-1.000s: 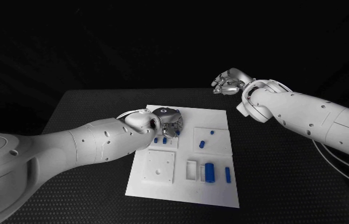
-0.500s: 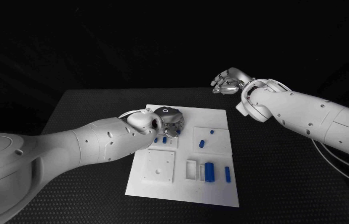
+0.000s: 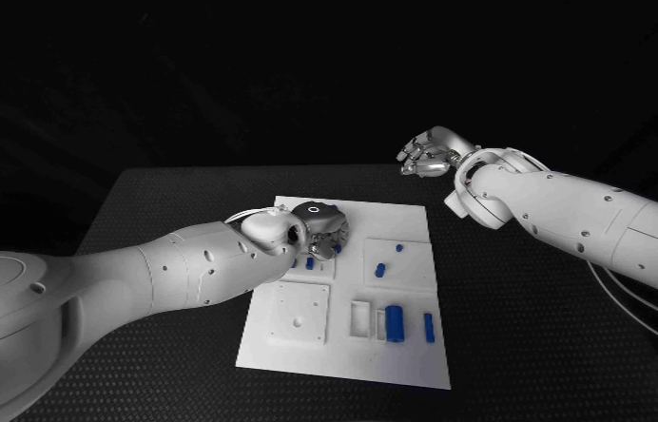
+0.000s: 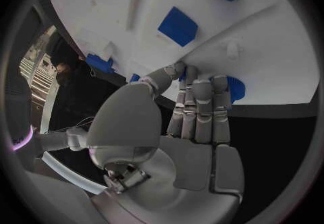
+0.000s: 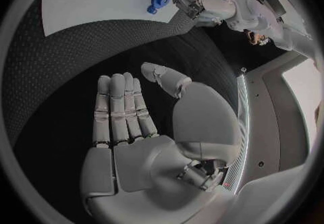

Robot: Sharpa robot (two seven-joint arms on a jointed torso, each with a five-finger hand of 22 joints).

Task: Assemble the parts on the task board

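Several parts: small blue plastic pieces lie on the flat white rectangular task board (image 3: 412, 224); a larger blue cylinder (image 3: 395, 322) sits in a recess near the board's near edge, with a slim blue peg (image 3: 429, 328) just beside it toward the right edge.
Middle of board: a short blue pin (image 3: 380, 272) and a tiny blue stub (image 3: 399, 248) lie on a raised square toward the right edge; two small blue pegs (image 3: 310, 263) stand nearer the left edge.
Round part: a blue gear-like disc (image 4: 235, 88) lies on the board near its far left corner, touching or just beside the left fingertips (image 4: 200, 80); which one I cannot tell.
Left hand (image 3: 319, 226): silver, fingers together and pointing down onto the board near its far left corner; whether it grips anything I cannot tell.
Right hand (image 3: 432, 155): silver, raised above the table beyond the board's far right corner, fingers half bent, thumb apart, holding nothing.
Table (image 3: 521, 308): black textured surface carrying the board at its middle.
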